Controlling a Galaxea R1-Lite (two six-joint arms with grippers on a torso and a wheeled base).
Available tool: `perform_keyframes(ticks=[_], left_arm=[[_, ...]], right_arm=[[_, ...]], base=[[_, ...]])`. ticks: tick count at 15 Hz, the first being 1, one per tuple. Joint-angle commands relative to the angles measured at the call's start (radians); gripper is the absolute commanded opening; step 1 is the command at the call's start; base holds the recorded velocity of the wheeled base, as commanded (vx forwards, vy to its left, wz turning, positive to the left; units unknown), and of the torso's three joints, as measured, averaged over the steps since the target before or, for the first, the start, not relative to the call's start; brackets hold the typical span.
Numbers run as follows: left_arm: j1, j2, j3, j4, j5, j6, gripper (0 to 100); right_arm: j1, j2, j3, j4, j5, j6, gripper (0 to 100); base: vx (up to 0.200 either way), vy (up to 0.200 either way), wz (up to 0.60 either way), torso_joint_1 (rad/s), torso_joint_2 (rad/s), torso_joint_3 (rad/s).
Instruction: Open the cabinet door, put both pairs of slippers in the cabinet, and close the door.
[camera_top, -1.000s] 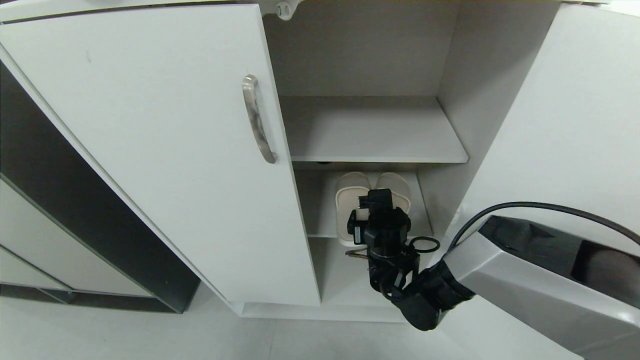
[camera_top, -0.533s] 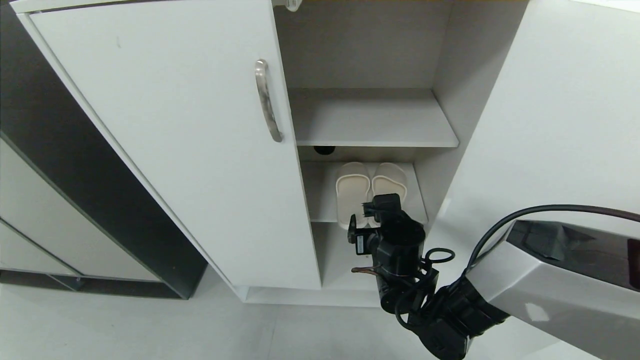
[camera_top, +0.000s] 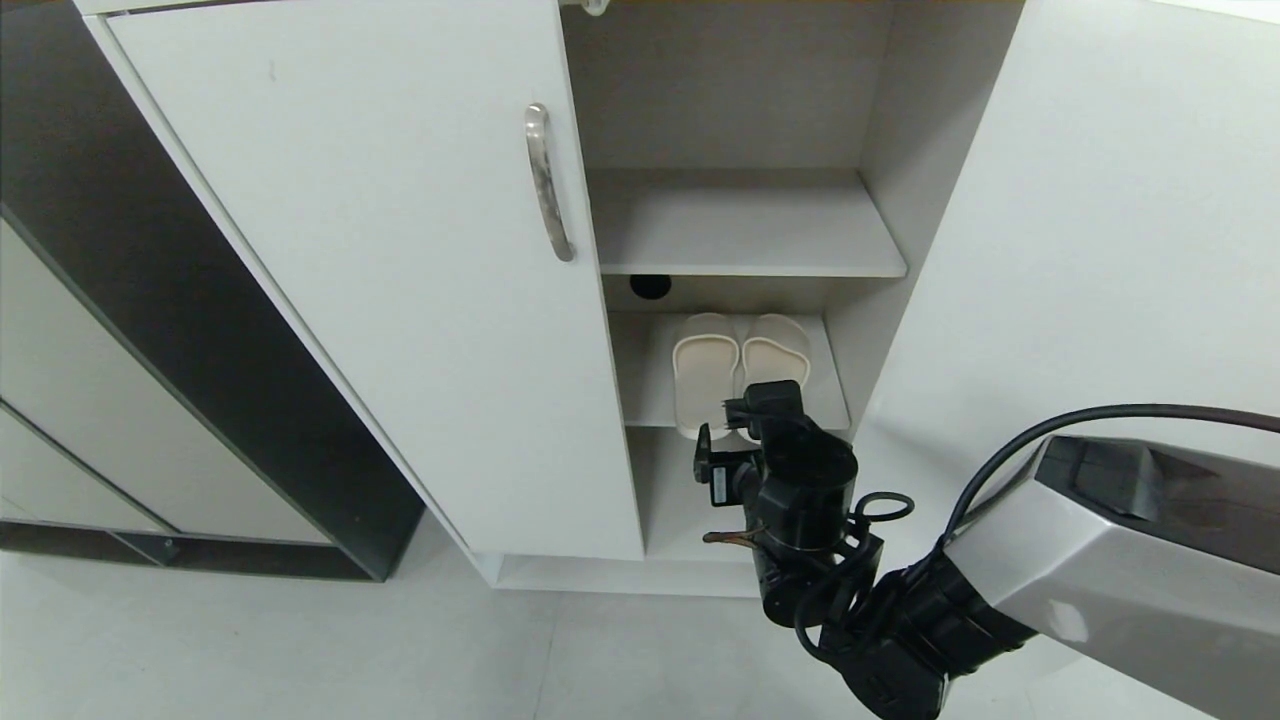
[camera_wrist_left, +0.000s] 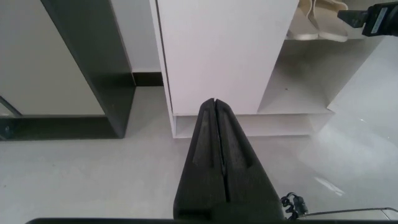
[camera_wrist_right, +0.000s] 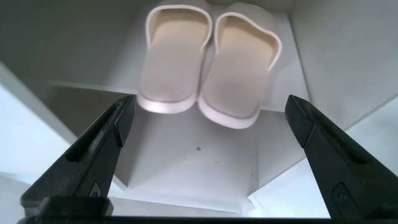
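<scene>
A cream pair of slippers (camera_top: 740, 360) lies side by side on the cabinet's middle shelf (camera_top: 640, 390), heels at the front edge. My right gripper (camera_top: 765, 410) hangs just in front of and below those heels. In the right wrist view the right gripper (camera_wrist_right: 209, 109) is open wide, nothing between its fingers (camera_wrist_right: 102, 143), and the slippers (camera_wrist_right: 208, 62) lie a little beyond them. My left gripper (camera_wrist_left: 214, 106) is shut and empty, low over the floor before the cabinet's base. The right-hand cabinet door (camera_top: 1080, 220) stands open.
The left-hand door (camera_top: 380, 250) with its metal handle (camera_top: 548, 180) covers the cabinet's left half. The upper shelf (camera_top: 740, 225) and bottom compartment (camera_top: 685, 500) are bare. A dark panel (camera_top: 150, 300) stands to the left. Grey floor (camera_top: 300, 650) lies in front.
The head view has shifted as the camera drew back from the cabinet. The right gripper has pulled away from the slippers, which stay on the shelf.
</scene>
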Motion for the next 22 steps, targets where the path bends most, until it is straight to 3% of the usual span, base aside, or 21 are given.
perform_keyframes(ticks=[1,6,18,20,22], left_arm=[[0.001,0.002,0.000,0.000,-0.001,0.000,0],[0.001,0.002,0.000,0.000,-0.003,0.000,0],[0.001,0.002,0.000,0.000,-0.004,0.003,0],[0.001,0.002,0.000,0.000,-0.004,0.031,0],[0.001,0.002,0.000,0.000,-0.004,0.039,0]], right_arm=[[0.001,-0.002,0.005,0.000,0.000,-0.001,100],[0.006,-0.002,0.008,0.001,0.000,-0.001,100],[-0.004,-0.004,0.037,0.000,0.008,-0.001,100],[-0.007,-0.005,0.051,-0.005,0.018,0.000,100],[-0.014,-0.010,0.072,-0.031,0.055,0.003,100]], base=[[0.000,0.000,0.00,0.000,0.00,0.000],[0.000,0.000,0.00,0.001,0.00,0.023],[0.000,0.000,0.00,0.002,0.00,0.197],[0.000,0.000,0.00,0.002,0.00,0.168],[0.000,0.000,0.00,0.000,0.00,0.000]])
